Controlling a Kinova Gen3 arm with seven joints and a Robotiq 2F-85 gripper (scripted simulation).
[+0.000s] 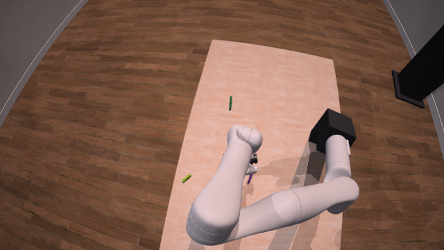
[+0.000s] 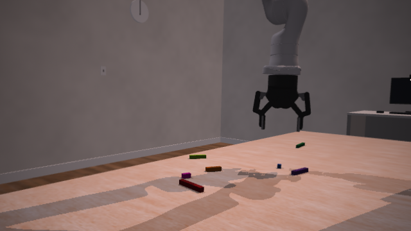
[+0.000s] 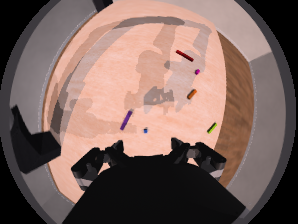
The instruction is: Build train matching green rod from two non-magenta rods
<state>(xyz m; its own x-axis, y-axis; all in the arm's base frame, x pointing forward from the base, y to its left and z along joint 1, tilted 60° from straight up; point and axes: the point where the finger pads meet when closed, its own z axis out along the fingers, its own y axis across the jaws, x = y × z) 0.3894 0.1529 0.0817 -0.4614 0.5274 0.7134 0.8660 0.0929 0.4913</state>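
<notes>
Seven rods [image 2: 191, 185] [image 3: 184, 55], one open gripper [image 2: 281, 124] [image 3: 147, 144], one table [image 1: 277, 87] [image 2: 96, 205] [image 3: 100, 65]

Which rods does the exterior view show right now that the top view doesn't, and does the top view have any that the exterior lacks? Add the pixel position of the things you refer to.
Only the exterior view shows the red rod [image 2: 191, 185] [image 3: 184, 55], the magenta rod [image 2: 186, 175] [image 3: 197, 72], the orange rod [image 2: 213, 169] [image 3: 192, 94] and the blue rod [image 2: 279, 166] [image 3: 145, 130].

The top view shows no rod that the exterior view lacks.

Both show the green rod [image 1: 230, 103] [image 2: 300, 145], the lime rod [image 1: 186, 178] [image 2: 198, 156] [image 3: 212, 128] and the purple rod [image 1: 250, 179] [image 2: 299, 171] [image 3: 126, 120], though the arm [image 1: 222, 180] [image 2: 284, 45] may cover part of the purple one from the top.
</notes>
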